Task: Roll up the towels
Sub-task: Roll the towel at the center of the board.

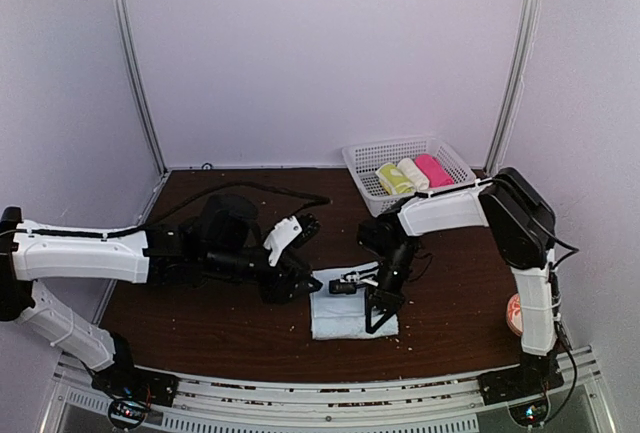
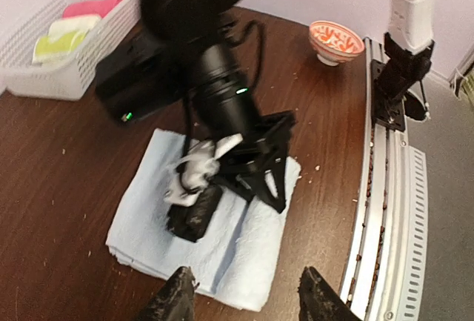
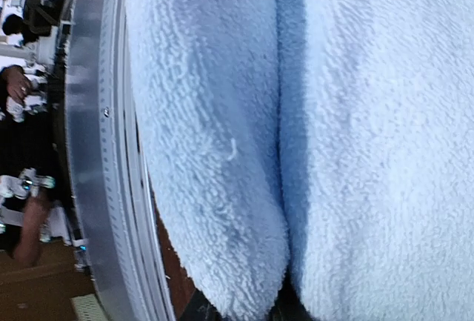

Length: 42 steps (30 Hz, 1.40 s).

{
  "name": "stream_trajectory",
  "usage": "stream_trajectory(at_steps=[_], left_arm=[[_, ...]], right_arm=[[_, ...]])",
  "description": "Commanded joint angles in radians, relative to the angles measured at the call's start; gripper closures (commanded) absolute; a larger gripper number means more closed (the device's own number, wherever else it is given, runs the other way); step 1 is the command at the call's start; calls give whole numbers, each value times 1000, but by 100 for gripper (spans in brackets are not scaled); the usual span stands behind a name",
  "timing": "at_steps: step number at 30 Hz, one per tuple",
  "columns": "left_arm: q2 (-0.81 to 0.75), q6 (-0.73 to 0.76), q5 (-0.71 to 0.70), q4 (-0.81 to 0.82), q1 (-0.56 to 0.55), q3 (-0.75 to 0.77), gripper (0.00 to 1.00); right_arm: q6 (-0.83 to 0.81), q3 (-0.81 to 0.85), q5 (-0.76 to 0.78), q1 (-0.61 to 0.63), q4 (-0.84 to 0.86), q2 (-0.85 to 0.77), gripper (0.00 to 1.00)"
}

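Pale blue towel (image 1: 335,325) lies at 6 o'clock on the table (image 1: 200,325); right gripper (image 1: 378,319) pinches 1 fold of it; left gripper (image 2: 244,299), at its 9 o'clock, gapes empty.

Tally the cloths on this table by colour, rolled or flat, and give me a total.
yellow-green roll: 1
cream roll: 1
pink roll: 1
pale blue towel, flat: 1
Total: 4
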Motion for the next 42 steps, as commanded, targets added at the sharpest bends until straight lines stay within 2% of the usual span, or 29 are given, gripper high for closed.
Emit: stream_trajectory(at_steps=[1,4,8,15,22,28,31,33,35,42], left_arm=[[61,199,-177,-13,-116,60,50],[168,296,-221,-120,-193,144,50],[309,364,-267,-175,-245,224,50],[475,450,-320,-177,-250,314,49],[572,466,-385,-180,-250,353,50],[621,451,-425,-188,-250,364,58],[646,441,-394,-225,-250,385,74],[640,430,-358,-232,-250,388,80],[627,412,-340,-241,-250,389,81],[592,343,-266,-285,-243,385,83]], right_arm=[[-37,69,-58,-34,-188,189,91],[-25,70,-56,-36,-165,205,91],[-20,69,-51,-36,-158,193,91],[-18,68,-45,-36,-157,177,90],[-15,58,-44,-36,-145,158,89],[-34,73,-57,-35,-162,115,87],[-59,100,-80,-34,-187,75,80],[-57,131,-76,-36,-195,41,74],[-40,164,-58,-36,-194,3,70],[-6,370,-2,-70,-267,-79,67]])
